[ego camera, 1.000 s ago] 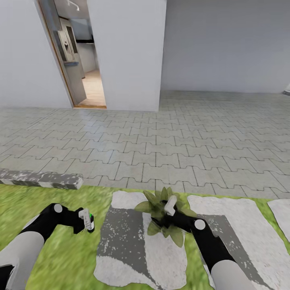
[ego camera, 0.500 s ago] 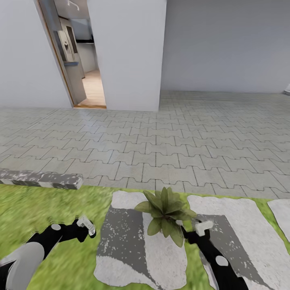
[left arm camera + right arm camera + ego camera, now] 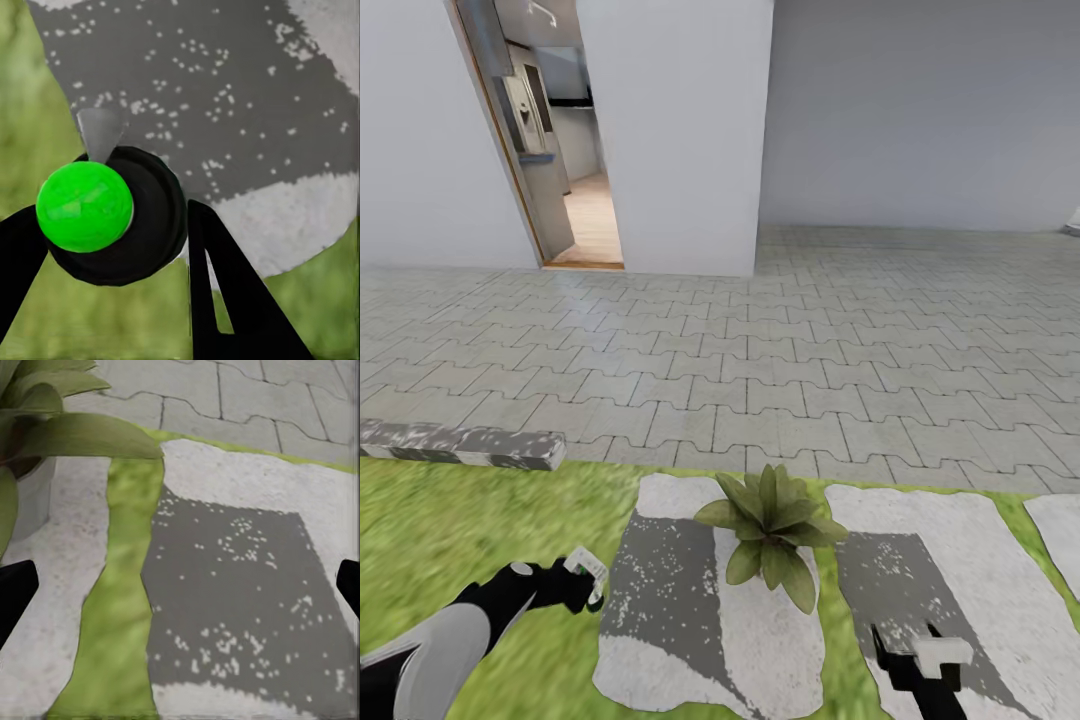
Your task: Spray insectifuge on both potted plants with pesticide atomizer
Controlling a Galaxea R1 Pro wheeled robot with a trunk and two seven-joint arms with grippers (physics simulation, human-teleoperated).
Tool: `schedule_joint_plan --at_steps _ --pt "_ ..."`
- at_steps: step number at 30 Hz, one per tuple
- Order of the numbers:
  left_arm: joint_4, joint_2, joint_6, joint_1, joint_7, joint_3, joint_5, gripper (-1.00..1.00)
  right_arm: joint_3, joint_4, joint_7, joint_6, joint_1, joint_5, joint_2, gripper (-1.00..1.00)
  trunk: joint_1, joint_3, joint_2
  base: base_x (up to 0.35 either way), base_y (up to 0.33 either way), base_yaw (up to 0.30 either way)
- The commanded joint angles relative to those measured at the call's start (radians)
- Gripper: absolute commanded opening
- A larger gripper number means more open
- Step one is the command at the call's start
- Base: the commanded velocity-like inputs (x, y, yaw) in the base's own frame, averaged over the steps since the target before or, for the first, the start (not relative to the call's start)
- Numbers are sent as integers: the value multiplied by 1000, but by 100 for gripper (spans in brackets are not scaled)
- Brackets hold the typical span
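Note:
One potted plant (image 3: 768, 522), a low rosette of pointed green leaves, stands on a grey stepping stone (image 3: 690, 610) in the lawn; its grey pot (image 3: 30, 495) shows in the right wrist view. My left gripper (image 3: 586, 578) is low over the grass just left of that stone, shut on the pesticide atomizer (image 3: 84, 206). The left wrist view looks at the atomizer end-on: a green cap in a black ring between my black fingers (image 3: 214, 285). At the picture's lower edge my right gripper (image 3: 926, 656) is open over the neighbouring stone, right of the plant and apart from it. The second potted plant is out of view.
Beyond the lawn lies grey interlocking paving (image 3: 810, 360) up to white walls. A doorway (image 3: 560, 150) at the back left opens into a room. A mottled grey kerb block (image 3: 460, 445) lies at the lawn's left edge. More stepping stones (image 3: 960, 560) lie to the right.
Both arms have drawn back towards the picture's lower edge. The right gripper has left the plant's leaves and dropped well below it. The left gripper has sunk lower, still holding the atomizer.

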Motion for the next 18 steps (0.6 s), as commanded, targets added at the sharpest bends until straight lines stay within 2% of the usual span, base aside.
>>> schedule_joint_plan --at_steps 1,5,6,7,10,15,16,18 --pt "-2 -2 38 -2 -6 9 -9 -100 -13 2 9 -5 5 5 2 100 0 -1 0 0 0 0" --pt "-13 -5 100 -8 -8 9 -12 -100 -18 73 8 -7 17 4 1 100 0 -1 0 0 0 0" --pt "-16 -6 167 -12 -9 8 -13 -100 -20 102 7 -7 19 4 -1 100 0 -1 0 0 0 0" --pt "-17 -6 207 -14 -10 8 -13 -100 -21 109 6 -7 19 4 -1 100 0 -1 0 0 0 0" --pt "-19 -7 292 -18 -13 7 -13 -100 -22 120 4 -7 19 4 -2 100 0 -1 0 0 0 0" --pt "-20 -19 347 -23 -56 4 -16 -100 -26 125 4 -6 19 3 -2 100 0 -1 0 0 0 0" --pt "-20 -24 355 -23 -70 0 -21 -100 -36 126 4 -6 19 3 -2 100 0 -1 0 0 0 0" --pt "-20 -32 386 -24 -102 -13 -43 -100 -102 123 4 -5 19 3 -2 100 0 -1 0 0 0 0"
